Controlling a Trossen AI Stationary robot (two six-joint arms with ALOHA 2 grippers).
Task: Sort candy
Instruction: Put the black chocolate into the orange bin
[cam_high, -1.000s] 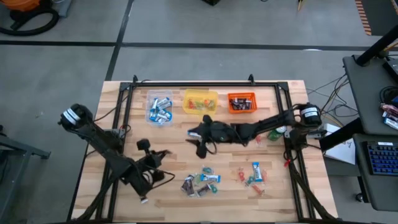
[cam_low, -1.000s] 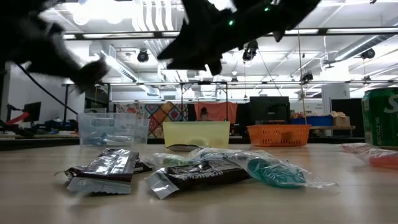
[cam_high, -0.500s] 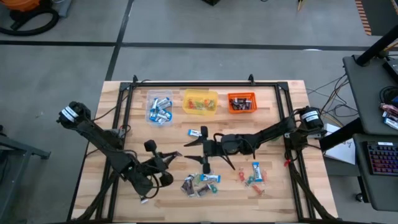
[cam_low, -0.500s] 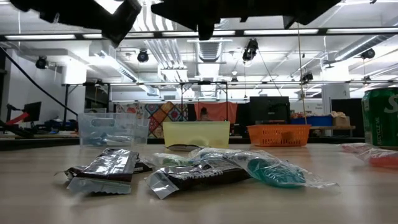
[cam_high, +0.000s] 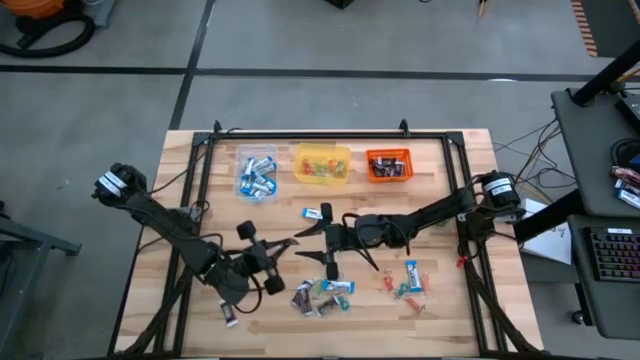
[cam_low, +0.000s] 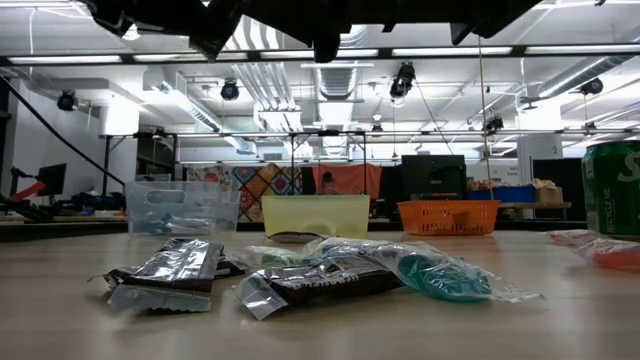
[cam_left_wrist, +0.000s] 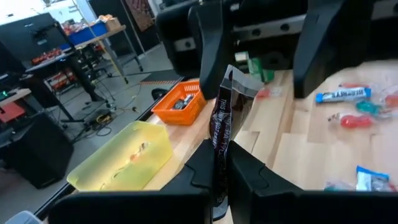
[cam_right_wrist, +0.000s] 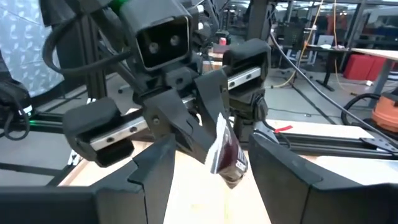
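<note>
Above the middle of the table (cam_high: 470, 150) I am seeing both arms meeting over the wood, well above the surface. The left gripper (cam_high: 284, 246) is reaching in from the near left with its fingers (cam_left_wrist: 245, 165) pressed together on a dark brown candy (cam_left_wrist: 228, 118), which is standing upright between them in the left wrist view. The same dark brown candy is showing in the right wrist view, hanging from the left gripper's fingertips. The right gripper (cam_high: 328, 250) is facing it from the right with its fingers (cam_right_wrist: 155, 163) spread wide, one on each side of the candy and not touching it.

Along the far edge I am reading three tubs in a row: the clear tub (cam_high: 257, 172) on the left is holding blue-and-white sweets, the yellow tub (cam_high: 322, 163) in the middle is holding small mixed-colour sweets, and the orange tub (cam_high: 388, 165) on the right is holding dark ones. A single blue-and-white candy (cam_high: 317, 213) is lying on the wood just near of the yellow tub. A candy pile (cam_high: 322, 294) is lying at the near middle, and a second scatter (cam_high: 405, 281) of small red, green and blue-and-white pieces is lying to its right
</note>
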